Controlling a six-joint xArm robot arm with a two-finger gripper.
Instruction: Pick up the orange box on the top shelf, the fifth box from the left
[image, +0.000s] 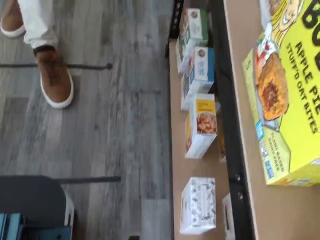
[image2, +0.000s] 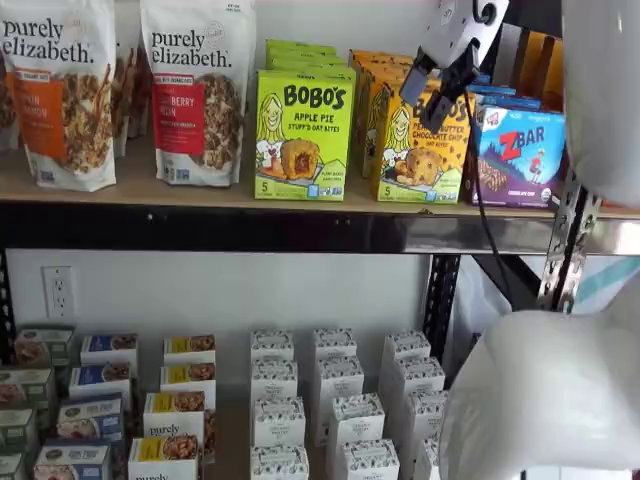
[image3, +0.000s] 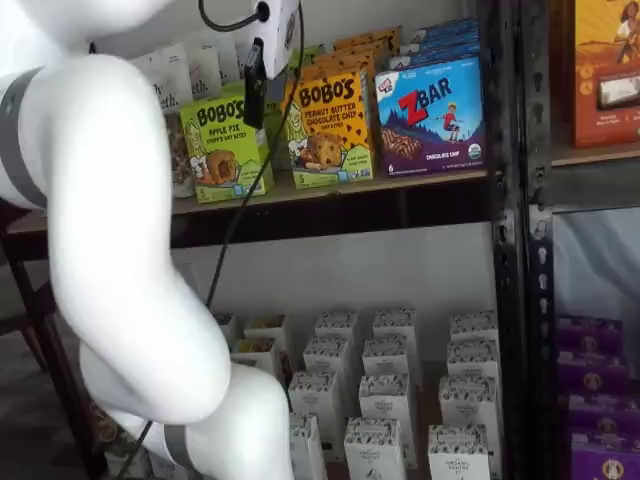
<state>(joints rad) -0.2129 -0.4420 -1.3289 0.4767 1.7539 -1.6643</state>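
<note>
Gripper (image2: 440, 88) before one orange box (image2: 425, 140)

You are looking at the top shelf (image2: 140, 190), a tan board with a black front rail. On it, left of the orange box (image2: 422, 150), stands a lime-green box (image2: 303, 135), then two granola bags (image2: 198, 90) farther left. Just right of the orange box sits a blue box (image2: 520, 157). Below, a lower board (image: 192, 172) carries rows of small white cartons (image2: 278, 420).
</note>
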